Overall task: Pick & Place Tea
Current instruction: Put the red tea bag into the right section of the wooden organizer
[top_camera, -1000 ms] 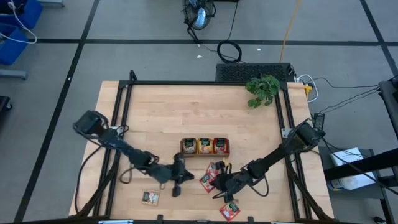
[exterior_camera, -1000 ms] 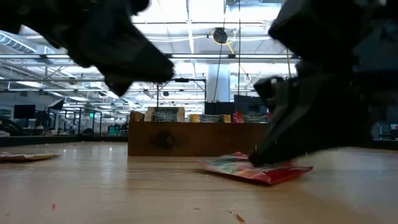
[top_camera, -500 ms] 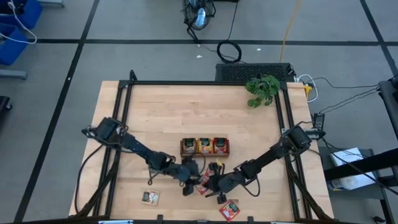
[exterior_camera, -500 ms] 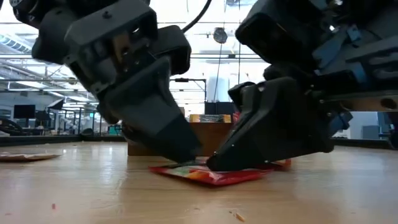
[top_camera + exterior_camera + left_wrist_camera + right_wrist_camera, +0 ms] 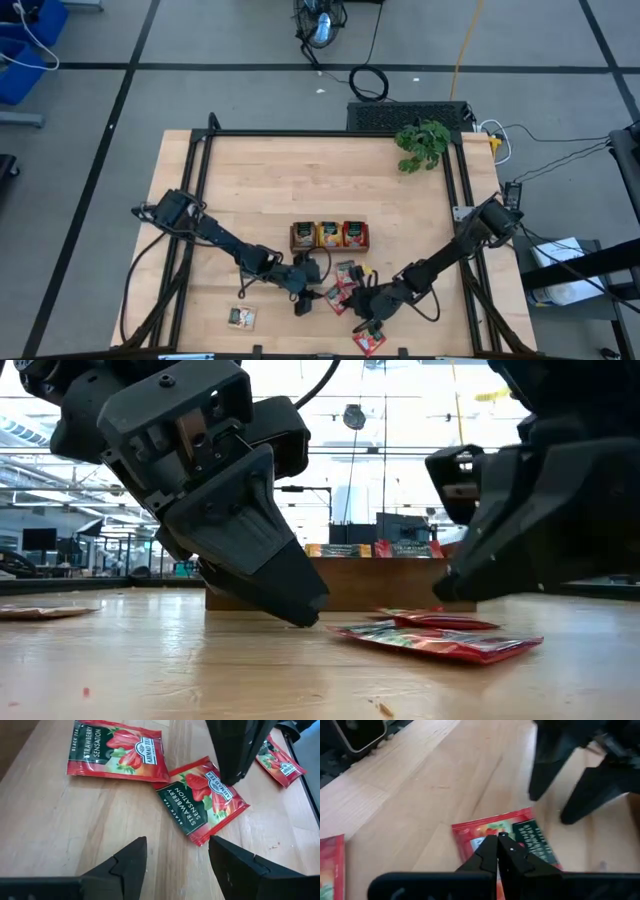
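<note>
Two red strawberry tea sachets lie flat on the wooden table between my grippers, in front of the brown tray. My left gripper hangs open just short of the nearer sachet, low over the table, slanting down. My right gripper is shut, and its tip stands over the far corner of that same sachet. A third red sachet lies near the front edge. A cream-and-green one lies at the front left. My right gripper's shut fingertips stand at the far corner of the nearer red sachet, slanting down from the table's right. I cannot tell whether they touch it. The sachet lies flat on the table.
The tray holds sachets in its three compartments. A leafy plant stands at the far right corner. A black frame rail runs along the table's sides. Bare wood lies across the far half.
My left gripper has come down and toward the table's right, up to the sachets, and has opened. It has kept still since. My right gripper went left onto the sachets, then drew back toward the right, still shut. The sachet under it slid left, then right again.
</note>
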